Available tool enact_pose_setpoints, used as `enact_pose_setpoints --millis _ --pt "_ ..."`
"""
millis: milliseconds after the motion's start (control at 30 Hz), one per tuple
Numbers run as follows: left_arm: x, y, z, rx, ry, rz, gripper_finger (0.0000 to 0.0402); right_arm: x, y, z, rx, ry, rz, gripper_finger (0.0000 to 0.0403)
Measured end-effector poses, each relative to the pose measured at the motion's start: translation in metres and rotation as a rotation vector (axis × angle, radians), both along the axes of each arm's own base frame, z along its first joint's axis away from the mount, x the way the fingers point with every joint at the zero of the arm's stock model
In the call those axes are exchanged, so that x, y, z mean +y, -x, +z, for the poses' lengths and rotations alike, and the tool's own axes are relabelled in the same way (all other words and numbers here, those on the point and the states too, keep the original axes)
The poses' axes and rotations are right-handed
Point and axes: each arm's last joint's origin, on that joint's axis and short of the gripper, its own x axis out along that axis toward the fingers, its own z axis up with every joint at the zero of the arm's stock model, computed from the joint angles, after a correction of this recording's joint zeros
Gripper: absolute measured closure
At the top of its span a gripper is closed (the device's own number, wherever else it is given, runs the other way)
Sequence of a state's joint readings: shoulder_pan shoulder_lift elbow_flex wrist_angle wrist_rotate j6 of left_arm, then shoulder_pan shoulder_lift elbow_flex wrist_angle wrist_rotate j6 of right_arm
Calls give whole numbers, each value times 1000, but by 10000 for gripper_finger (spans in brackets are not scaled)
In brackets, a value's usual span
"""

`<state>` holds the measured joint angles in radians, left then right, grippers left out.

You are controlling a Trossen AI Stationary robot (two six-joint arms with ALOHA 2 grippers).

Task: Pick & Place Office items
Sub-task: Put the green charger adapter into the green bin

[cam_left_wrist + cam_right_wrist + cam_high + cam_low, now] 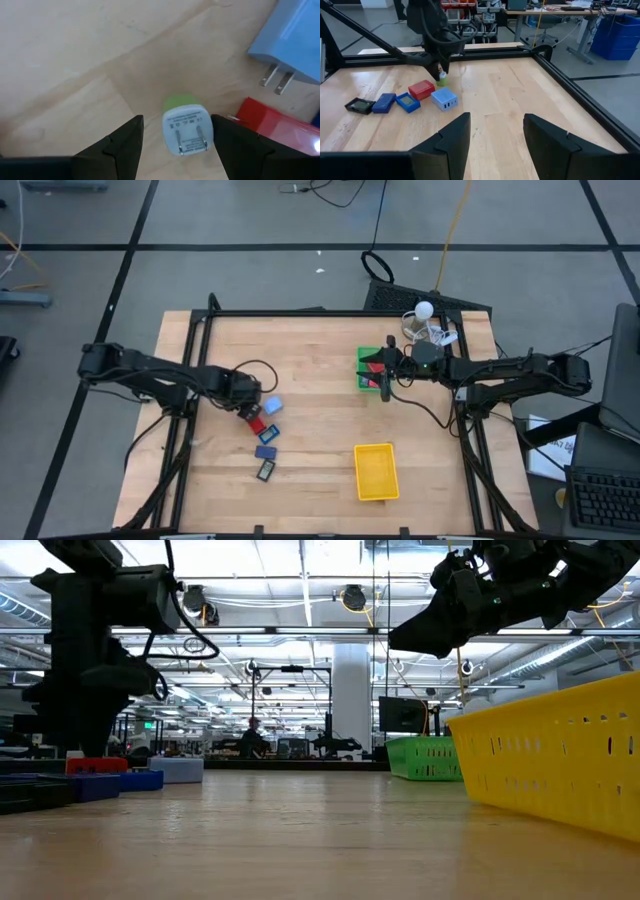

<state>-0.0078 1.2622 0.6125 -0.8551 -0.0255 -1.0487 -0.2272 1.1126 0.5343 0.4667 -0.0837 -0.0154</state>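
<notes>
A small white plug adapter with a green end (186,127) stands on the table between my left gripper's (176,142) open fingers, with a gap on the left side only. Beside it lie a light blue charger (295,40) and a red box (272,125). From above, my left gripper (250,395) is at the far end of a row of small items: light blue (270,408), red (257,423), blue (266,451) and dark (265,470). My right gripper (385,375) hangs open and empty over the green tray (368,356).
The yellow tray (376,471) lies near the table's near edge, right of centre. A black frame rail (570,85) runs round the table. A white round object and cables (425,320) sit at the far right corner. Bare wood (320,410) lies between the items and the trays.
</notes>
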Motion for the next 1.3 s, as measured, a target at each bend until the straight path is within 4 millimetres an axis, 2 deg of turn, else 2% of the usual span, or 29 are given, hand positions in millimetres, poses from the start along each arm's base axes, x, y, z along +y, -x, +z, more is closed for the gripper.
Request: enact_pose_setpoints --millis 267,467,1300 --pt "-2 -1 -4 32 84 48 172 0 0 0 -1 -3 -1 232" --pt "-1 -1 -4 30 33 56 172 0 0 0 -5 -2 -1 232" --pt "1 -1 -4 15 -12 302 172 0 0 1 -7 -10 -2 232"
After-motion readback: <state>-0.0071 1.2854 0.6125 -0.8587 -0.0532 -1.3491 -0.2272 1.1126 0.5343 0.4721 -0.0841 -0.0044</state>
